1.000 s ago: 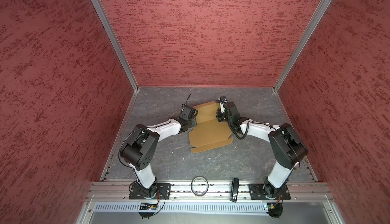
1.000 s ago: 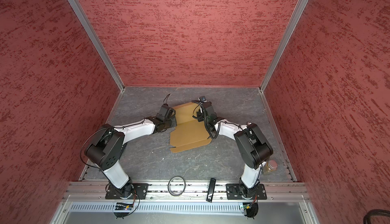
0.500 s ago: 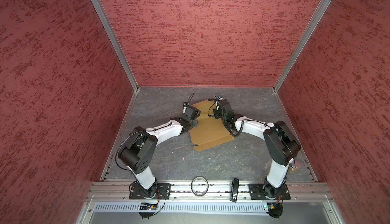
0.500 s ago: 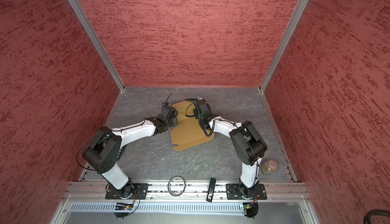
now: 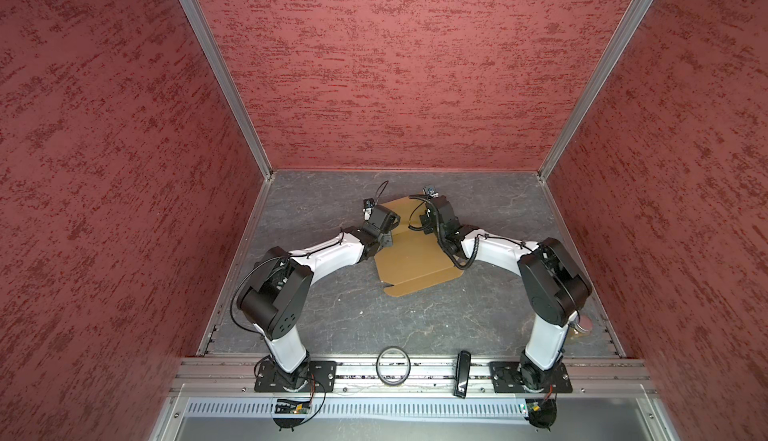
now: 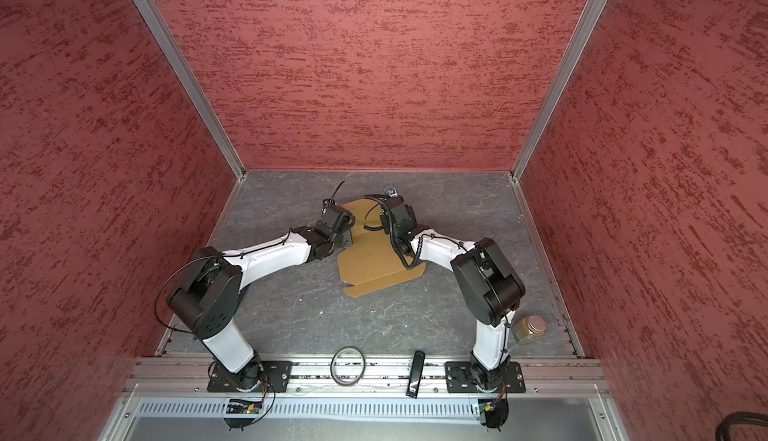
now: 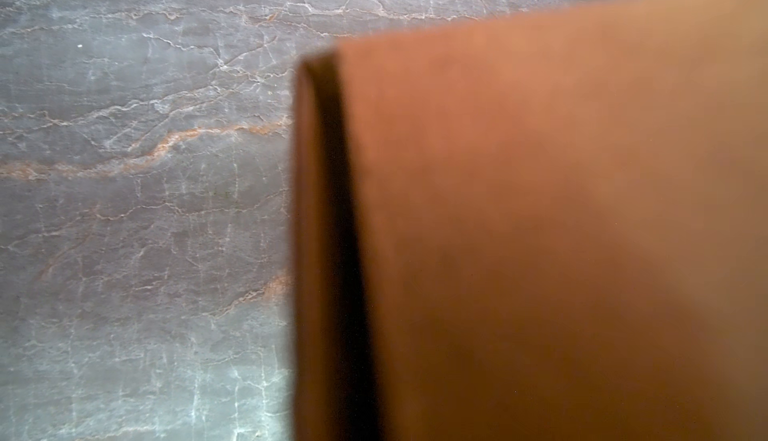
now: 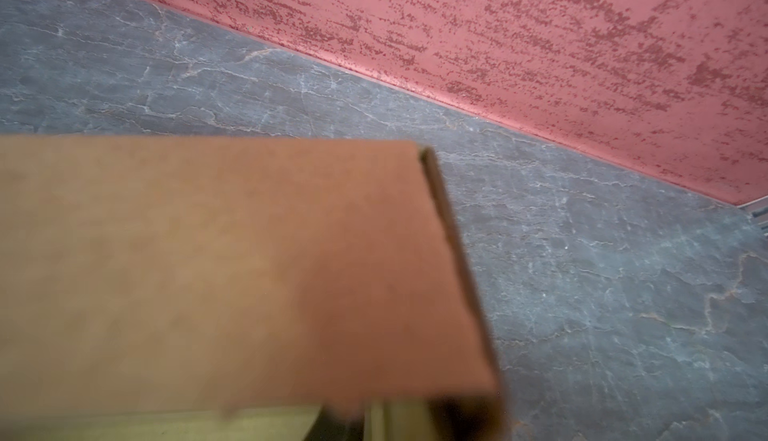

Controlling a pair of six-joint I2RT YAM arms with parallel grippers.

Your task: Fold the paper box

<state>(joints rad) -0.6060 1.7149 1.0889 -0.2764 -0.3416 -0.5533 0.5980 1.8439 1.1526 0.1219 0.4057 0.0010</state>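
Note:
The paper box (image 5: 417, 258) (image 6: 376, 262) is a tan cardboard sheet lying on the grey floor in both top views, its far part raised between my two grippers. My left gripper (image 5: 390, 233) (image 6: 348, 233) sits at the sheet's left edge. In the left wrist view a raised flap of the paper box (image 7: 540, 231) runs straight down to where the jaws are and hides them. My right gripper (image 5: 424, 221) (image 6: 384, 222) reaches over the far right part. In the right wrist view a panel of the paper box (image 8: 228, 260) covers its jaws.
A small amber jar (image 6: 528, 329) (image 5: 584, 326) stands by the right arm's base. On the front metal rail lie a black ring (image 5: 393, 365) and a black bar (image 5: 462, 373). Red walls (image 5: 395, 65) close in the floor on three sides.
The box's far panel has come up and the sheet has turned a little. The left gripper has risen a little at the sheet's left edge. The right arm's elbow swung inward.

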